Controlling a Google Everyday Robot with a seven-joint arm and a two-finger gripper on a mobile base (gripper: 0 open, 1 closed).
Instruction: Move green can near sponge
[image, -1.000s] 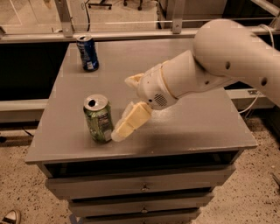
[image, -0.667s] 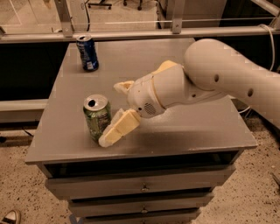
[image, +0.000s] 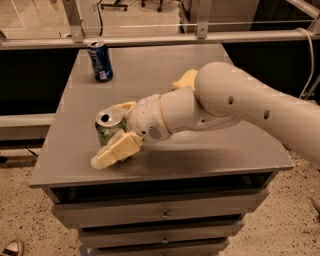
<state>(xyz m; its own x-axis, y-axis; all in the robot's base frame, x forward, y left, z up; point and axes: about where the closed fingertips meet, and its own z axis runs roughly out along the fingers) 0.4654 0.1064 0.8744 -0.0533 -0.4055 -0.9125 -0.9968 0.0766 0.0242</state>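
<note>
The green can (image: 107, 126) stands upright at the front left of the grey table (image: 75, 145). My gripper (image: 109, 136) has come in from the right and straddles the can, one pale finger (image: 116, 151) in front of it and the other behind it at its top, jaws open. The pale yellow sponge (image: 184, 79) lies near the table's middle; most of it is hidden behind my arm, to the right of the can and further back.
A dark blue can (image: 100, 60) stands upright at the back left of the table. A metal rail (image: 200, 37) runs behind the table. Drawers (image: 160, 215) sit under the front edge. My white arm (image: 240, 107) crosses the table's right half.
My gripper has moved left and closer to the green can, from beside it to straddling it. The cans have not moved.
</note>
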